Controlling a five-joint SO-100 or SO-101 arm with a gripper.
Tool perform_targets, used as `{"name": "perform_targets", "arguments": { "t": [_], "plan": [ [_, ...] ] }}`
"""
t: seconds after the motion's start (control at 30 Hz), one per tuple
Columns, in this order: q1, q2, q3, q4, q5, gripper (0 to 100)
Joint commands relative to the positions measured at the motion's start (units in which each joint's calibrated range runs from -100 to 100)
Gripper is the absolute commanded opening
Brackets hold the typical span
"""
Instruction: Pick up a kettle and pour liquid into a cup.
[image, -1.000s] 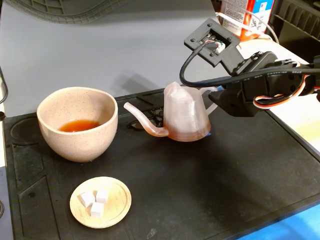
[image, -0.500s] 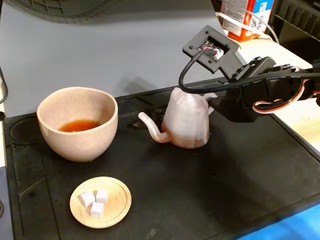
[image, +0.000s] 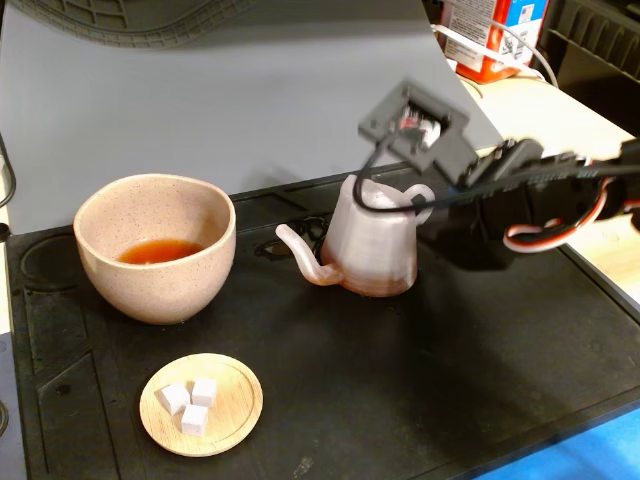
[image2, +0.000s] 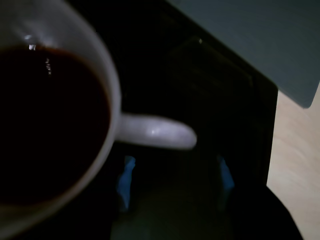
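Note:
The kettle (image: 372, 245) stands upright on the black mat (image: 450, 380), with its spout pointing left toward the cup (image: 155, 245). The cup holds a little reddish-brown liquid (image: 158, 250). My gripper (image: 428, 205) is at the kettle's right side, by its loop handle. In the wrist view the kettle's rim (image2: 111, 100) and dark liquid (image2: 45, 120) fill the left. The handle (image2: 155, 132) sticks out just beyond my gripper (image2: 175, 159). The blue-edged fingers (image2: 126, 180) stand apart and hold nothing.
A small wooden saucer (image: 235, 400) with three white cubes lies at the front left of the mat. A grey board (image: 250, 100) lies flat behind. A red-and-blue carton (image: 490, 35) sits on the wooden table at the back right.

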Motion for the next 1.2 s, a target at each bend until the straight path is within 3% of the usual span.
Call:
{"name": "perform_targets", "arguments": {
  "t": [0.0,0.23,0.43,0.57,0.93,1.17],
  "plan": [
    [0.3,-2.7,1.0,-0.8,-0.1,20],
    [0.7,-22.7,19.6,-0.7,-0.5,20],
    [0.6,-38.6,27.9,-0.8,-0.7,0],
    [-0.1,-51.0,33.6,-0.5,-7.7,1],
    [0.2,-70.0,46.1,-0.2,-18.8,1],
    [0.5,-86.4,64.4,-0.1,-21.0,1]
  ]
}}
